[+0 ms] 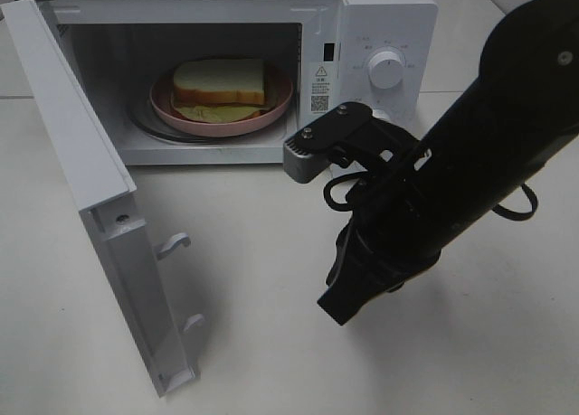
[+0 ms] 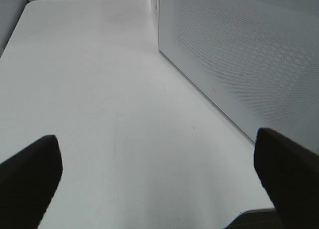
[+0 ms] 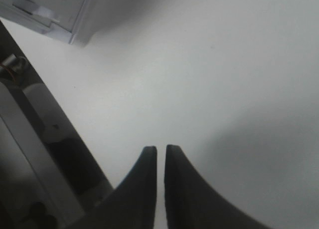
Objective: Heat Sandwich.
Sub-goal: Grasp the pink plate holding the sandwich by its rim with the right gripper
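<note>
The sandwich (image 1: 220, 82), white bread with tan crusts and a yellow-green filling, lies on a round pink plate (image 1: 280, 103) inside the open white microwave (image 1: 380, 17). The microwave door (image 1: 81, 153) stands swung out to the left. My right gripper (image 1: 339, 308) hangs over the table in front of the microwave, to the right of the door, well clear of the sandwich. In the right wrist view its fingers (image 3: 160, 150) are closed together on nothing. My left gripper (image 2: 159, 176) is open and empty over bare table; it does not show in the exterior high view.
The left wrist view shows a white perforated microwave panel (image 2: 239, 54) beside the left gripper. A corner of the open door (image 3: 47, 17) shows in the right wrist view. The microwave's dial (image 1: 387, 70) is on its right front panel. The table (image 1: 253, 343) is white.
</note>
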`<state>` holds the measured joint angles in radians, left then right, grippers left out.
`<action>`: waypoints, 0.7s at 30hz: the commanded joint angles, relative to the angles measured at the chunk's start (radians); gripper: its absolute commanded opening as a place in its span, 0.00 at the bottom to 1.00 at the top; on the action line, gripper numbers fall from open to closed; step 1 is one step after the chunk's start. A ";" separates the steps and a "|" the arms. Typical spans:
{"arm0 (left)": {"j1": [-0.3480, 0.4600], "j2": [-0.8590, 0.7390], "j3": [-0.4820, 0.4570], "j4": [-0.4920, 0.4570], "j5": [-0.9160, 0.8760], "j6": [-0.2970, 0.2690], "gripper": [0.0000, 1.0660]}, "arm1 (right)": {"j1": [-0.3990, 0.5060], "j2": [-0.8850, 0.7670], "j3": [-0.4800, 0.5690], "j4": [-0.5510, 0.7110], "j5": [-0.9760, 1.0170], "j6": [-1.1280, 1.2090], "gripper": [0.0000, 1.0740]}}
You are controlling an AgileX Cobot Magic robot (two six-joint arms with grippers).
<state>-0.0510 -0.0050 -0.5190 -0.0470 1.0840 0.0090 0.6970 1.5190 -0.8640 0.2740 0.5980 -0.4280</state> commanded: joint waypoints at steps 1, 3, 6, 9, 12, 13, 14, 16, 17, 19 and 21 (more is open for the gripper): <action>0.002 -0.005 0.002 -0.006 -0.014 0.002 0.94 | 0.001 -0.007 -0.018 -0.050 0.019 -0.116 0.10; 0.002 -0.005 0.002 -0.006 -0.014 0.002 0.94 | 0.001 -0.007 -0.023 -0.095 0.026 -0.189 0.10; 0.002 -0.005 0.002 -0.006 -0.014 0.002 0.94 | 0.001 -0.007 -0.024 -0.165 0.031 -0.267 0.11; 0.002 -0.005 0.002 -0.006 -0.014 0.002 0.94 | 0.001 -0.007 -0.024 -0.264 0.031 -0.340 0.12; 0.002 -0.005 0.002 -0.006 -0.014 0.002 0.94 | 0.001 -0.007 -0.024 -0.325 0.029 -0.379 0.13; 0.002 -0.005 0.002 -0.006 -0.014 0.002 0.94 | 0.001 -0.007 -0.024 -0.377 0.027 -0.416 0.15; 0.002 -0.005 0.002 -0.006 -0.014 0.002 0.94 | 0.001 -0.007 -0.024 -0.403 0.027 -0.437 0.17; 0.002 -0.005 0.002 -0.006 -0.014 0.002 0.94 | 0.001 -0.007 -0.024 -0.418 0.024 -0.453 0.19; 0.002 -0.005 0.002 -0.006 -0.014 0.002 0.94 | 0.001 -0.007 -0.024 -0.440 0.020 -0.493 0.22; 0.002 -0.005 0.002 -0.006 -0.014 0.002 0.94 | 0.001 -0.007 -0.024 -0.440 0.018 -0.514 0.28; 0.002 -0.005 0.002 -0.006 -0.014 0.002 0.94 | 0.001 -0.007 -0.024 -0.440 0.003 -0.551 0.37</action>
<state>-0.0510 -0.0050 -0.5190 -0.0470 1.0840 0.0090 0.6970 1.5190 -0.8810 -0.1570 0.6050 -0.9500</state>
